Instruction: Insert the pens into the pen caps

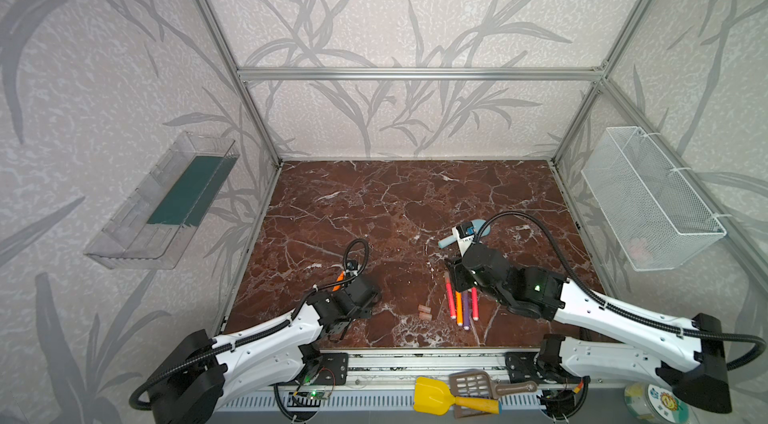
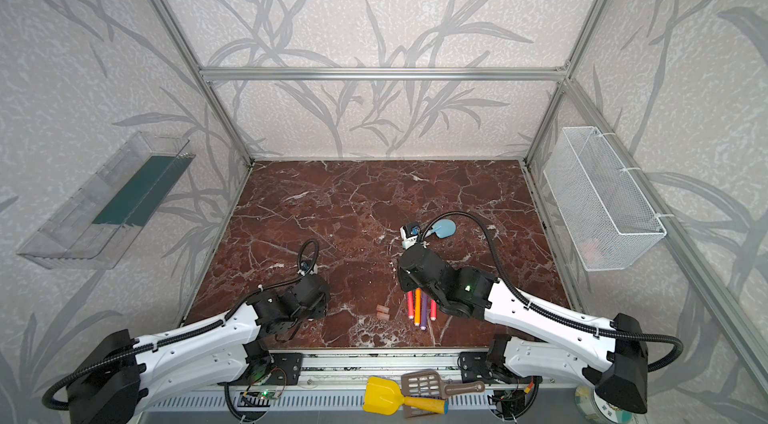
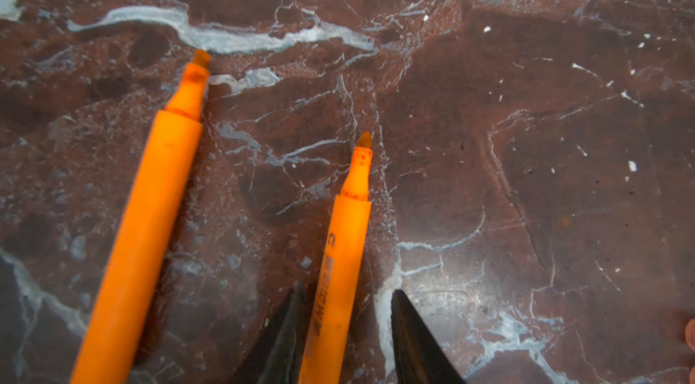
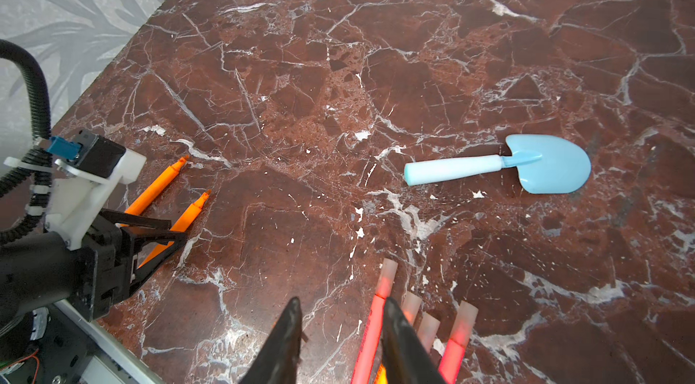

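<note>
Orange pen (image 3: 340,250) at near left, probably light, stiff and slippery, is straddled on its barrel (best spot tbh) by the not-yet-clamped jaws of the left gripper (image 3: 346,288), while the right gripper (image 4: 340,301) is held part-open and empty high above the table near four capped pens (image 1: 459,310).

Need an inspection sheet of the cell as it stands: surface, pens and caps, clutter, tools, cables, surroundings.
Surface: red-brown marble tabletop, no spills seen.
Job's things: four capped pens in a row by the right arm; two uncapped orange pens by the left arm; two loose caps side by side.
Clutter: light-blue toy shovel on the table; yellow shovel and brown scoop on the front rail.
Grippers: left tool open, straddling one orange pen; right tool open, empty, beside the capped pens.
Cables: black conduits arch over both arms, clear of the pens.
Surroundings: clear bin mounted left, wire basket mounted right.
</note>
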You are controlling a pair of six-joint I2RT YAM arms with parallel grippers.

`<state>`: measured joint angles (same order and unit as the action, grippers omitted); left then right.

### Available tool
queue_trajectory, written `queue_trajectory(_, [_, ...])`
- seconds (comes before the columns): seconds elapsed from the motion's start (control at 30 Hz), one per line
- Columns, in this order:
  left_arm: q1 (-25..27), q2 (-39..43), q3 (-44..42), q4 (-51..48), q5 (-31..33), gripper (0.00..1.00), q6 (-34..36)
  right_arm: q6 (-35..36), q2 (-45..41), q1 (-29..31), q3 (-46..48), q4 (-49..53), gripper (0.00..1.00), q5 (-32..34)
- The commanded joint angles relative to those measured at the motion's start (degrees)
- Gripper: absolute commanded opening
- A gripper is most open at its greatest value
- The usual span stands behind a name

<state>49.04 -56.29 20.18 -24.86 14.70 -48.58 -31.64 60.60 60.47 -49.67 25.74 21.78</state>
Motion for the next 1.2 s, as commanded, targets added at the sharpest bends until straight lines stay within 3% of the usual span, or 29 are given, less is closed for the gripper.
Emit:
queue_trajectory(0.0, [0.36, -1.31, -0.27, -0.08, 1.45, 0.41, -1.96, 0.35, 0.13, -0.18, -1.05, -0.6, 0.36, -0.08])
queue_trajectory(0.27, [0.62, -3.08, -0.56, 1.21, 2.06, 0.29, -1.96, -0.22, -0.87, -0.22, 0.79, -1.06, 0.36, 1.8])
queue_trajectory(0.3, [0.62, -2.89, -0.61, 1.11, 2.38, 0.37, -2.14, -0.28, -1.07, -0.18, 1.29, -1.57, 0.36, 1.78])
queue_trajectory(0.33, [0.62, -2.46, -0.14, -0.04, 3.12, 0.83, -2.52, -0.27, -1.23, -0.19, 1.64, -1.89, 0.36, 1.67])
queue_trajectory(0.37, [0.62, -1.36, 0.98, -1.73, 5.16, 0.99, -2.94, -0.51, -1.35, -0.19, 2.02, -2.16, 0.37, 1.45])
queue_trajectory(0.47, [-0.67, 4.61, 5.38, -7.87, 13.79, 0.99, -3.42, -1.14, -2.0, -0.17, 4.02, -4.11, 0.38, -0.24])
queue_trajectory(0.53, [-6.87, 7.55, 9.55, -13.45, 17.23, 0.99, -2.16, -1.4, -2.54, -0.21, 5.91, -7.21, 0.38, -2.63])
queue_trajectory(0.7, [-34.82, 5.64, 16.44, -18.3, 11.64, 0.99, 6.5, -1.26, -2.85, 0.33, 8.86, -13.02, 0.38, -8.6])
queue_trajectory(0.77, [-41.48, 2.87, 17.16, -18.04, 10.14, 0.99, 8.38, -1.15, -3.02, 0.3, 9.36, -13.74, 0.38, -10.13])
queue_trajectory(0.9, [-49.78, -5.23, 17.92, -16.11, 5.74, 0.99, 9.05, -0.79, -2.95, 0.44, 10.16, -15.31, 0.39, -13.73])
queue_trajectory(1.17, [-59.21, -19.64, 21.74, -8.06, 2.06, 0.99, 11.94, -1.28, -3.46, 0.53, 12.48, -17.64, 0.39, -17.37])
